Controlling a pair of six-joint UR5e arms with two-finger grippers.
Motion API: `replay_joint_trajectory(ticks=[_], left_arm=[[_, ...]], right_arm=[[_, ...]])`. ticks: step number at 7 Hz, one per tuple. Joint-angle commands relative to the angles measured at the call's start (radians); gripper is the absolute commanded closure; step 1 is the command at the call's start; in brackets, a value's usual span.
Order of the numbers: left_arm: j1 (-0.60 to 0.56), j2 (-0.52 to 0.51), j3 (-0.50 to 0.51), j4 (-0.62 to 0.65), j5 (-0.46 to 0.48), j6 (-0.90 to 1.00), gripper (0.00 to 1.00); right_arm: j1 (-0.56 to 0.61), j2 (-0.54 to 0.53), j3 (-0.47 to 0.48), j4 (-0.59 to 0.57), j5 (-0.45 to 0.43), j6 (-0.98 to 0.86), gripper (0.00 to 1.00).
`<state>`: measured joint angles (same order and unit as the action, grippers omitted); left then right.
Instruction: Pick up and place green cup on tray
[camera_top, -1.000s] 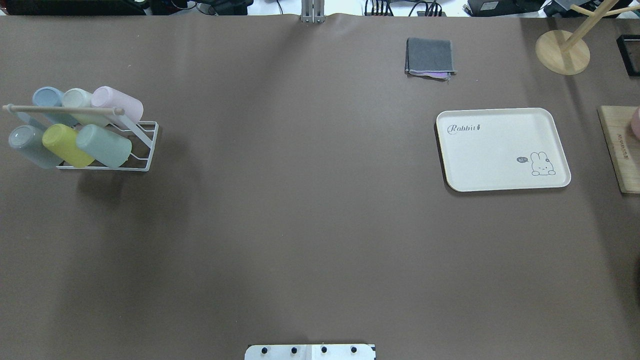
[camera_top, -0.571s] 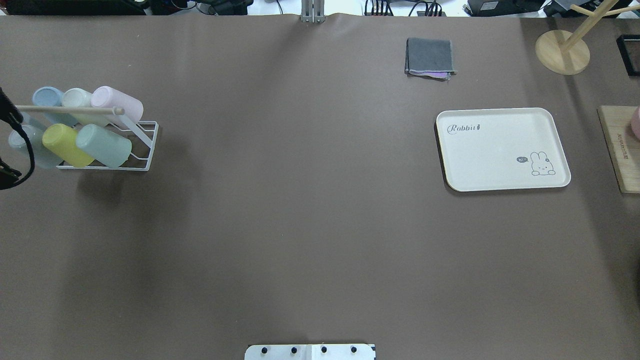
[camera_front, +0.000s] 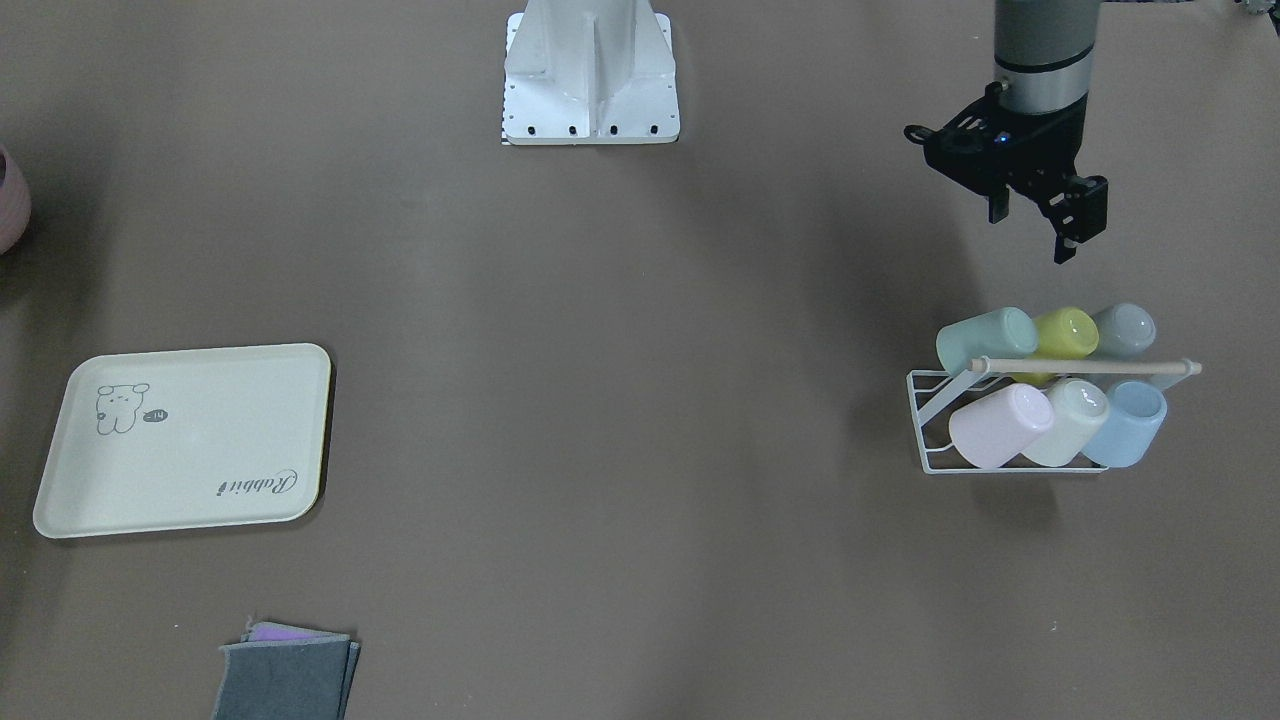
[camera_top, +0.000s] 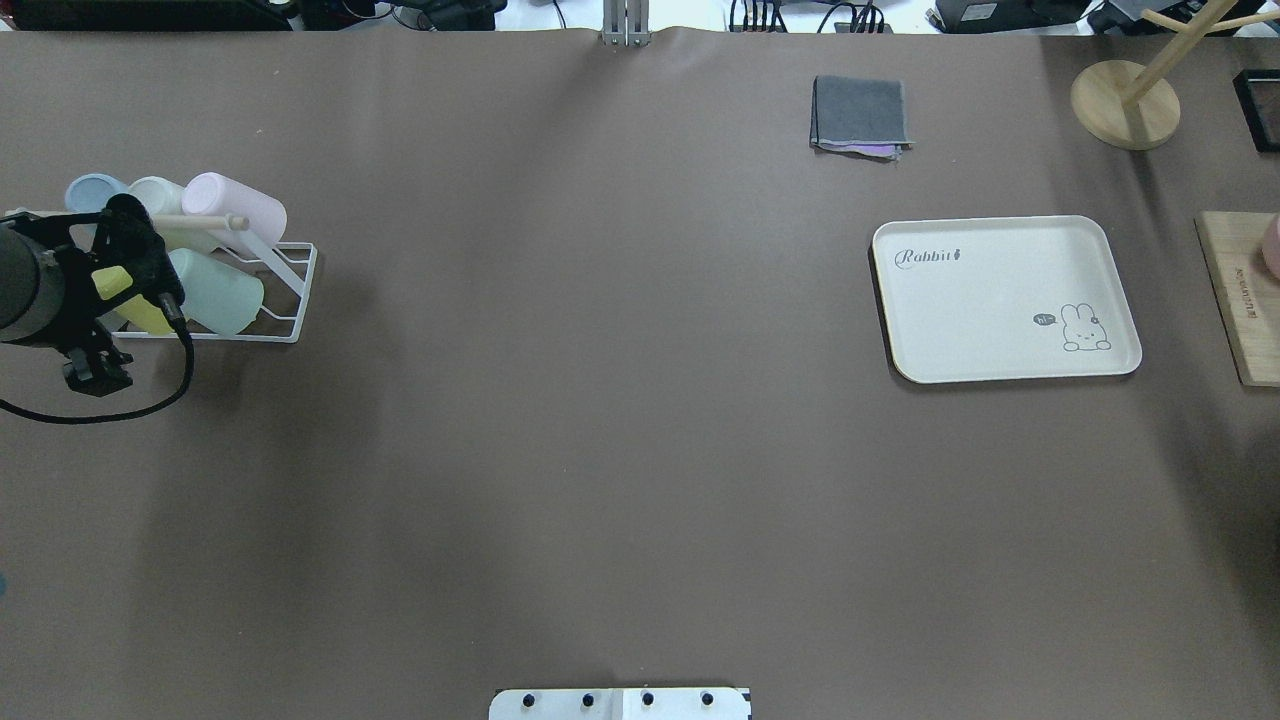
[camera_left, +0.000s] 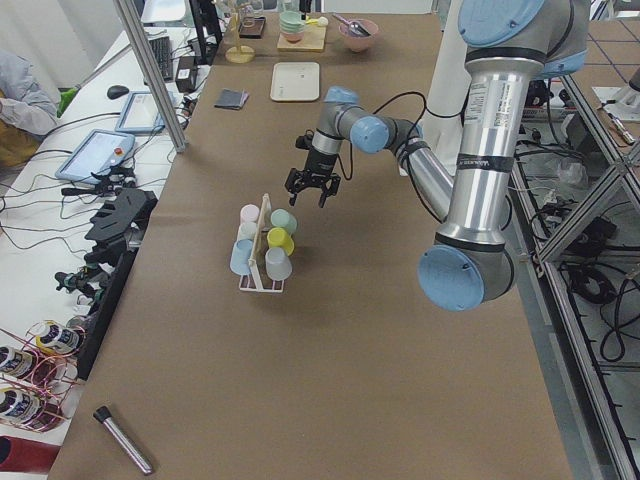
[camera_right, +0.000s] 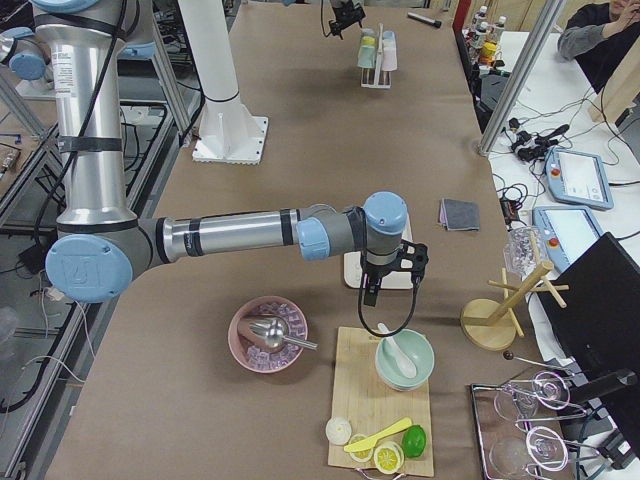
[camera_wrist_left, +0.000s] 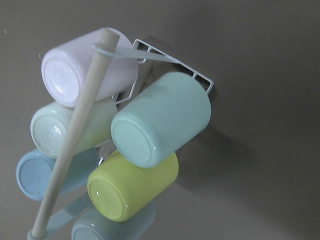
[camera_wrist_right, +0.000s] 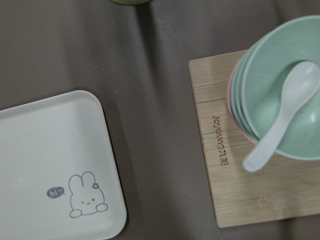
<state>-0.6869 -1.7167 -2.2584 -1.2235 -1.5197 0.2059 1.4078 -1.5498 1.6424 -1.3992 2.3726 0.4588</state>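
Observation:
The green cup (camera_top: 218, 290) lies on its side in a white wire rack (camera_top: 307, 295) at the table's left end, lower row, next to the lime cup (camera_top: 148, 315). It fills the middle of the left wrist view (camera_wrist_left: 160, 117), base toward the camera, and shows in the front view (camera_front: 985, 340). My left gripper (camera_front: 1030, 228) is open and empty, hovering above the table just on the robot's side of the rack. The tray (camera_top: 1003, 298) lies empty at the right. My right gripper (camera_right: 390, 290) hangs by the tray's edge (camera_wrist_right: 50, 150); it is open.
The rack also holds pink (camera_front: 1000, 425), cream (camera_front: 1068, 420), blue (camera_front: 1128, 423) and grey (camera_front: 1125, 330) cups under a wooden rod (camera_front: 1090, 367). A folded grey cloth (camera_top: 860, 113), a wooden stand (camera_top: 1125, 103) and a board (camera_wrist_right: 240, 150) with bowls lie beyond and right of the tray.
My left arm has come in from the left edge and now hangs over the near side of the cup rack. Cups and tray have not moved.

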Motion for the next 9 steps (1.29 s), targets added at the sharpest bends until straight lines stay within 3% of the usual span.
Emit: replay_joint_trajectory(ticks=[1, 3, 4, 5, 7, 9], left_arm=[[0.137, -0.055, -0.058, 0.13, 0.274, 0.017, 0.02], [0.307, -0.047, -0.046, 0.24, 0.592, 0.015, 0.02], [0.332, -0.026, -0.046, 0.243, 0.677, 0.015, 0.02], [0.36, 0.004, -0.047, 0.243, 0.752, 0.018, 0.02], [0.397, 0.028, -0.047, 0.266, 0.797, 0.017, 0.02], [0.453, 0.032, -0.053, 0.371, 0.908, 0.018, 0.02]], right_arm=[[-0.108, 0.039, -0.152, 0.23, -0.033, 0.064, 0.0], [-0.226, 0.126, -0.174, 0.233, -0.126, 0.171, 0.0], [-0.251, 0.128, -0.214, 0.262, -0.139, 0.182, 0.0], [-0.262, 0.128, -0.261, 0.334, -0.139, 0.184, 0.0], [-0.268, 0.119, -0.32, 0.423, -0.132, 0.185, 0.0], [-0.268, 0.129, -0.319, 0.43, -0.115, 0.192, 0.07]])
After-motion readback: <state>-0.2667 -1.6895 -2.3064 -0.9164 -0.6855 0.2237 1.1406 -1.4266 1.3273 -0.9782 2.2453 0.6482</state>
